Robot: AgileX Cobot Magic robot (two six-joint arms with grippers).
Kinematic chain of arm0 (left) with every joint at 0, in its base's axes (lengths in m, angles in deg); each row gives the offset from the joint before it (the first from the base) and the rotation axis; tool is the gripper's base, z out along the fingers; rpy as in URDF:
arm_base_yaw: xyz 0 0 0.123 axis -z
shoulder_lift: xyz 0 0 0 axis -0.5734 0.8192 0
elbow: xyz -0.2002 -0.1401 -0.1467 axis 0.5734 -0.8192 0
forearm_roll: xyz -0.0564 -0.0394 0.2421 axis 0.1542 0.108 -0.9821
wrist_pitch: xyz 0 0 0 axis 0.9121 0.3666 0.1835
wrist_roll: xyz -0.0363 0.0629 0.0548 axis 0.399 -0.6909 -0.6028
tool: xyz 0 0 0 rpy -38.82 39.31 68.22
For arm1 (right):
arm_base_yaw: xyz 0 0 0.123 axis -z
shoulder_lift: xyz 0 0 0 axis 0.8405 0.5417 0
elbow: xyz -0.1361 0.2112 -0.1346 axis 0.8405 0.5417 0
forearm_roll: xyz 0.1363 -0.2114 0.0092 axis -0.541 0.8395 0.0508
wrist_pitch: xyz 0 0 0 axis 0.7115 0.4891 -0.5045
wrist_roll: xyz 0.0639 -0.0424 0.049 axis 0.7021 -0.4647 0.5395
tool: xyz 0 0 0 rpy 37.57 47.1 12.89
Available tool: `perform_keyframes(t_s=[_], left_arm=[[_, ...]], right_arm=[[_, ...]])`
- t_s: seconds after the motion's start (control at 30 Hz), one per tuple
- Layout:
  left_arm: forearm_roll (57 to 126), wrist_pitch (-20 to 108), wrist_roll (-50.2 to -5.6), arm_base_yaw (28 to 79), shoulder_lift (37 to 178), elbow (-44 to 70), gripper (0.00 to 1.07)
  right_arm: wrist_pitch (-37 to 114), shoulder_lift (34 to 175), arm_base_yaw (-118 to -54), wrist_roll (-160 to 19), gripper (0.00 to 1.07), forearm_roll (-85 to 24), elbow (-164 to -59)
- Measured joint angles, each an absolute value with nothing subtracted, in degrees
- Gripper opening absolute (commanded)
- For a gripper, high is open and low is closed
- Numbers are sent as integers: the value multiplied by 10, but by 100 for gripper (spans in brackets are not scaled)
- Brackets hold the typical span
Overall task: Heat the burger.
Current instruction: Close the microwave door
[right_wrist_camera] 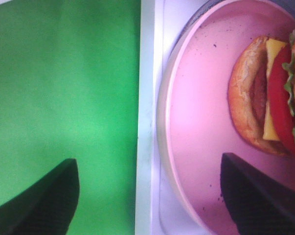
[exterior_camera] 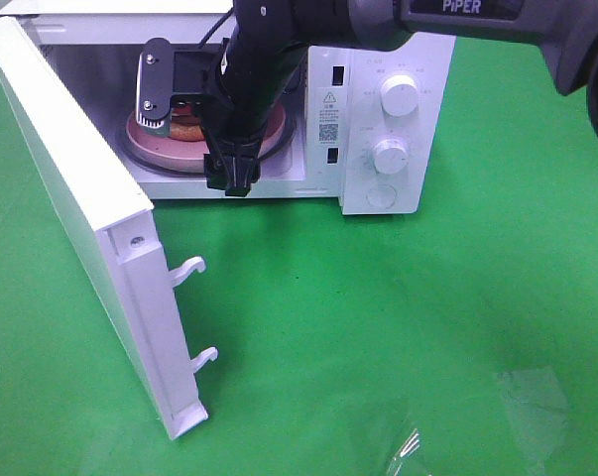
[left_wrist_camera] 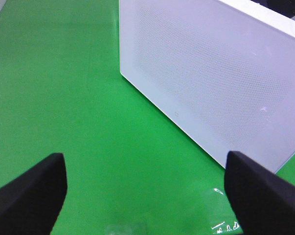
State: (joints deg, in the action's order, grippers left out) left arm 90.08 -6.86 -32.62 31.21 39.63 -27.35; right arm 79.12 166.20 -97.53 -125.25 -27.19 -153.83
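Note:
The burger (exterior_camera: 189, 129) sits upright on a round pink plate (exterior_camera: 160, 151) inside the open white microwave (exterior_camera: 378, 188). In the right wrist view the burger (right_wrist_camera: 269, 93) shows bun, cheese, tomato and lettuce on the plate (right_wrist_camera: 201, 127). My right gripper (exterior_camera: 229, 169) hangs at the front sill of the oven cavity. It is open and empty (right_wrist_camera: 147, 205), one finger over the green cloth and one over the plate's edge. My left gripper (left_wrist_camera: 147, 196) is open and empty above the green cloth, facing the door's outer face, and does not show in the high view.
The microwave door (exterior_camera: 75, 198) swings out to the left, with two latch hooks (exterior_camera: 191, 268) on its edge; it also shows in the left wrist view (left_wrist_camera: 211, 73). Two knobs (exterior_camera: 398, 96) sit on the control panel. Clear plastic scraps (exterior_camera: 527, 397) lie at the front right.

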Motion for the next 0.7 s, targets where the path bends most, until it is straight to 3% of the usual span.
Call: perform_keyframes(t_s=[0.7], left_arm=[[901,-69,-326,312,396,-274,80]], right_arm=[[770,1513,-980,-1136,76,-267,-1354]])
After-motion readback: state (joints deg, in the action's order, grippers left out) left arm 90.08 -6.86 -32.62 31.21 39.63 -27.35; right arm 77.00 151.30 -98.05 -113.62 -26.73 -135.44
